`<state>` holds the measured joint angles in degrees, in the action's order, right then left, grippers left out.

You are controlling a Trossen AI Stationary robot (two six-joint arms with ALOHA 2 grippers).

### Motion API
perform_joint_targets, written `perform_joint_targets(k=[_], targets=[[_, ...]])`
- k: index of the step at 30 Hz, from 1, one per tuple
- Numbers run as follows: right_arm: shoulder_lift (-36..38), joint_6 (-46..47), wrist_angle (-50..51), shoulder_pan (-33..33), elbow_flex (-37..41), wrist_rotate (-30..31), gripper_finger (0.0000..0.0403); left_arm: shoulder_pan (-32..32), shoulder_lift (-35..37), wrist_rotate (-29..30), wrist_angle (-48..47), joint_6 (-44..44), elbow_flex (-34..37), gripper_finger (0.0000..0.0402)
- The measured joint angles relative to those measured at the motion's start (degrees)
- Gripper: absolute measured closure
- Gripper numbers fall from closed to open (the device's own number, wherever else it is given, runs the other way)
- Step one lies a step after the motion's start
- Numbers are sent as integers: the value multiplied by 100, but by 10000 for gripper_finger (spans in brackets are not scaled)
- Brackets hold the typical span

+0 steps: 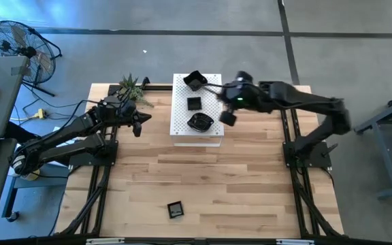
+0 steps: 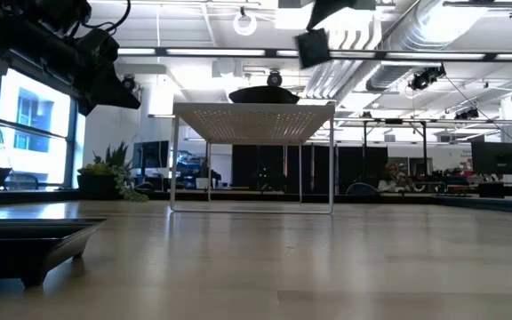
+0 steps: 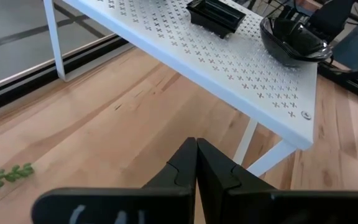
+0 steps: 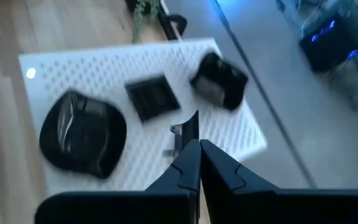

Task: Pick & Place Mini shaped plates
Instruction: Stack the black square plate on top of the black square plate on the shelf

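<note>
A white perforated board point(image 1: 209, 136) stands on legs at the table's far middle. Three small black plates rest on it: a petal-like one point(image 1: 194, 80), a square one point(image 1: 194, 103) and a rounded one point(image 1: 200, 122). Another square plate point(image 1: 175, 209) lies on the table near its front edge. My right gripper point(image 1: 229, 111) hangs above the board's right edge, shut on a small square black plate point(image 1: 228, 118). My left gripper point(image 1: 139, 122) waits left of the board, shut, with nothing in it. My right gripper pinches the small plate by its rim point(image 4: 190, 129) between its two fingers; the wrist view shows the plate edge-on past the fingertips. The fingers slant down from the table's right. The plate point(image 2: 312, 46) hangs tilted, lifted clear above the board.
A small green plant point(image 1: 132, 87) stands at the table's far left, beside my left arm. A fan point(image 1: 19, 47) stands on the floor beyond the table's left. The low view shows the front plate point(image 2: 25, 238) close by. Bare wood lies between the board and that plate.
</note>
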<state>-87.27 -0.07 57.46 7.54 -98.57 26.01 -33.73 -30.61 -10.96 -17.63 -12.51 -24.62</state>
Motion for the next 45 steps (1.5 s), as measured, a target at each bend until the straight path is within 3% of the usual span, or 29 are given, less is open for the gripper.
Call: perform_joint_targets(k=[8,12,16,22,31,38,45], targets=[[-1679,-905,6,-204,-1555,338,402,-1,0,62,-2,65,0,401],[-2130,-1405,-79,-165,-1805,521,402,1,0,148,-1,66,0,401],[-2238,-1443,-166,-73,-1875,211,400,1,2,149,-9,66,0,401],[-2174,-352,-323,161,-1885,-478,385,1,4,153,-9,66,0,401],[-2179,2282,-357,528,-1872,-2350,316,-1,4,79,11,-107,0,401],[-2528,4011,-326,606,-1861,-2543,266,0,4,151,142,-131,0,401],[-2832,4173,-285,683,-1859,-2388,264,-1,4,155,149,-131,0,401]])
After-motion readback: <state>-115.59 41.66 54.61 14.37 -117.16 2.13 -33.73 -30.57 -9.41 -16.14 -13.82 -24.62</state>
